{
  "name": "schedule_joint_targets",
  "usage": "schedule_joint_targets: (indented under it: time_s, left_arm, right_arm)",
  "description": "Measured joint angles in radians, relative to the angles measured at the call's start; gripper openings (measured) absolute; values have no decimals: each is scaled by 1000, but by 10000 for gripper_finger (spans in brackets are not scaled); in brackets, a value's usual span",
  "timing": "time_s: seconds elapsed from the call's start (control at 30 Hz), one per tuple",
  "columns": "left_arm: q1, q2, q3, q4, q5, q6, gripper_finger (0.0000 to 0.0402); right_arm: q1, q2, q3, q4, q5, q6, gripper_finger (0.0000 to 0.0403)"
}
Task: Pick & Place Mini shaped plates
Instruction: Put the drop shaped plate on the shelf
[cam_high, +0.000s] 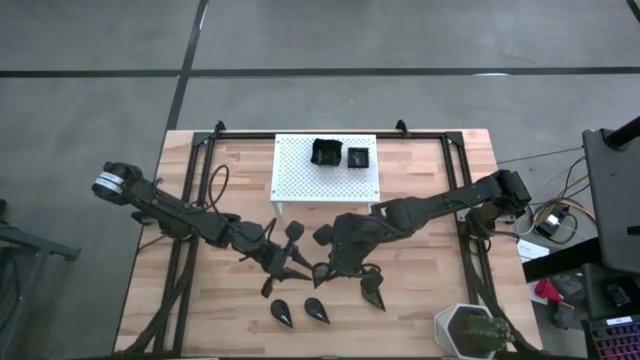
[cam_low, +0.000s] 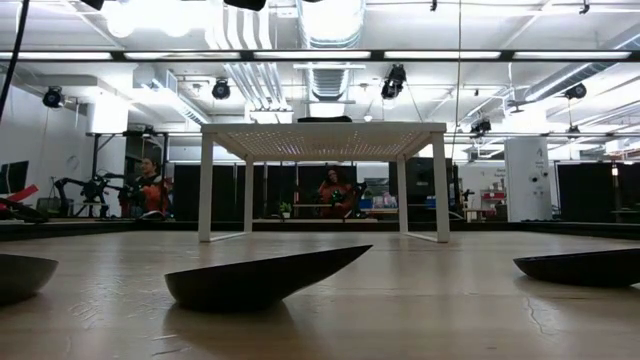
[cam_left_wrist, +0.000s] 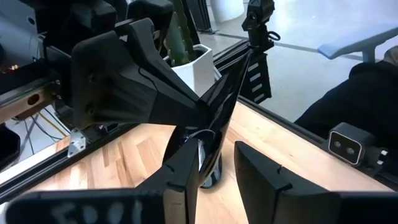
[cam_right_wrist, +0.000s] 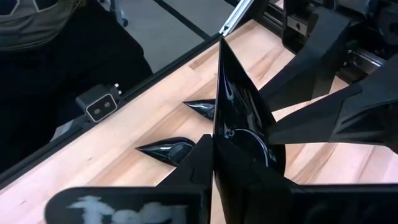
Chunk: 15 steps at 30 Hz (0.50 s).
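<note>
Two square black dishes (cam_high: 337, 155) already sit on the white perforated stand (cam_high: 300, 180) at the far middle of the tabletop (cam_high: 420, 300). We count four teardrop dishes left near us: two (cam_high: 300, 311) side by side and one (cam_high: 373, 291) to their right on the wood. The fourth (cam_right_wrist: 239, 118) stands on edge, pinched by our right hand (cam_high: 325, 270). Our left hand (cam_high: 283, 268) sits just beside it, fingers (cam_left_wrist: 186, 174) spread around that dish's edge, so we judge a handover is under way.
</note>
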Motion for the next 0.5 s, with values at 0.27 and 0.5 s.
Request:
schedule_joint_targets:
  time_s: [0.27,0.5]
  left_arm:
    - [0,0,0,-3,1,-1,39]
    - [-1,0,0,-6,9,-1,4]
  right_arm:
    - [-2,0,0,1,0,4,8]
    - [-3,0,0,3,-1,6,8]
